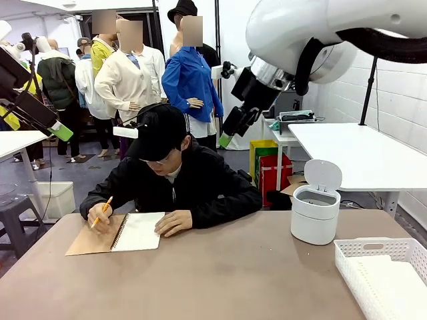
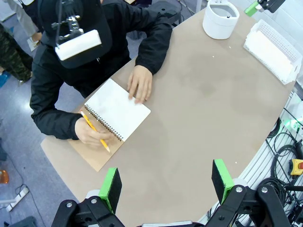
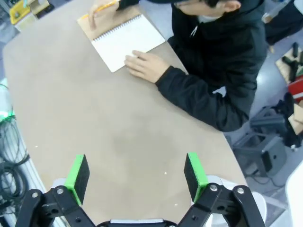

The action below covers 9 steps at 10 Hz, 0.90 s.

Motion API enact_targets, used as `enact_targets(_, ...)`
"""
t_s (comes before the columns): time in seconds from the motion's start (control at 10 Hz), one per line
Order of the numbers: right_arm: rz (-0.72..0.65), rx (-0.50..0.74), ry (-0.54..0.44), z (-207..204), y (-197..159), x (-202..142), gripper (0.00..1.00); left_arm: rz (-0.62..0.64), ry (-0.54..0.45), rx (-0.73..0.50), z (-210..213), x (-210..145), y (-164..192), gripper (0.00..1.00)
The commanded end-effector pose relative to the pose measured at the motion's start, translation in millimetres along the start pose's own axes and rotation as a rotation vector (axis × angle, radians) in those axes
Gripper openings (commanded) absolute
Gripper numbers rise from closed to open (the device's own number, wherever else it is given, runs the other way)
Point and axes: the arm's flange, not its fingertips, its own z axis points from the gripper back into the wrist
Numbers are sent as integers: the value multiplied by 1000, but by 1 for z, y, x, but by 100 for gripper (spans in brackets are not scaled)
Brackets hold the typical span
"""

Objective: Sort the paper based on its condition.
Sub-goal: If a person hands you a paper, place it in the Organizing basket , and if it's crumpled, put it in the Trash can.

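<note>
while a person (image 1: 183,183) writes in the notebook (image 1: 137,232), left fingers (image 2: 111,188) and right fingers (image 3: 78,172) stand apart.

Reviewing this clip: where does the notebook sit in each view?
Front view: notebook lies left of centre, in front of the person.
Left wrist view: notebook left of centre, turned diagonally.
Right wrist view: notebook at the top, left of centre.
Shared landmark: the yellow pencil held over it.
</note>
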Motion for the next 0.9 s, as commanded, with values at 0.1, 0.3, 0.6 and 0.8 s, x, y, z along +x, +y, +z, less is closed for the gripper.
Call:
enact_targets(0.1, -27, 52, -17, 26, -2, -6, 100, 0, -5, 2, 0, 0, 0, 100)
enact_targets(0.3, -32, 35, -19, 46, 3, -4, 100, 0, -5, 2, 0, 0, 0, 100)
enact_targets(0.6, -41, 31, -31, 57, 2, 3, 100, 0, -5, 2, 0, 0, 0, 100)
enact_targets(0.8, -30, 33, -54, 60, 4, 7, 100, 0, -5, 2, 0, 0, 0, 100)
